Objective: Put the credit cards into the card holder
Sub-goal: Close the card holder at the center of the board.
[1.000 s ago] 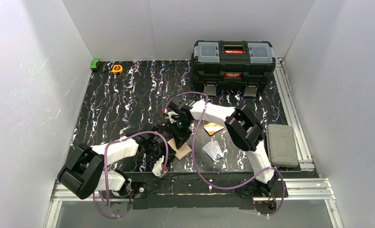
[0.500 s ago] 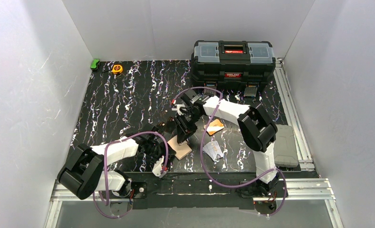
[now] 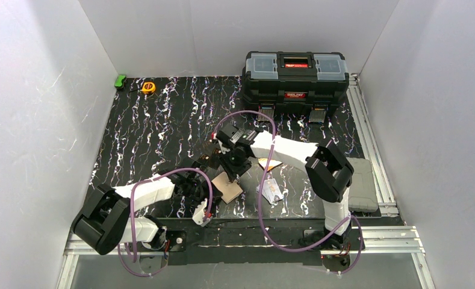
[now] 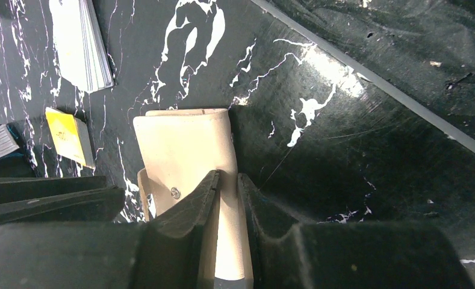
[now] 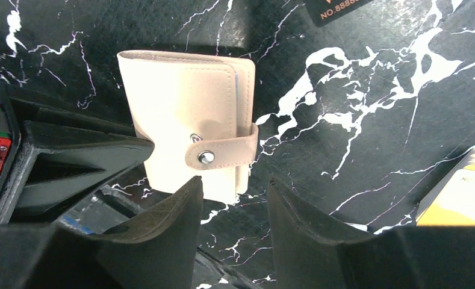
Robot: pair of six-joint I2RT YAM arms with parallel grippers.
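The cream card holder (image 3: 227, 187) lies folded on the black mat near the front edge. My left gripper (image 4: 229, 179) is shut on its near edge. In the right wrist view the holder (image 5: 183, 108) shows its snap tab (image 5: 223, 155) wrapped round one side. My right gripper (image 5: 235, 188) is open and empty just above the holder's edge. The orange-yellow card (image 3: 272, 164) lies to the right, partly under my right arm; it also shows in the wrist views (image 4: 71, 137) (image 5: 460, 198). The silver-white card (image 3: 271, 191) lies right of the holder. No loose light blue card is in view.
A big black toolbox (image 3: 295, 75) stands at the back right. A grey case (image 3: 357, 183) lies at the right edge of the mat. A yellow tape measure (image 3: 148, 87) and a green object (image 3: 120, 80) sit at the back left corner.
My right arm has stretched out, its elbow moving right and toward the front, while its gripper stays over the holder. The arm now covers more of the orange-yellow card. My left gripper keeps its hold.
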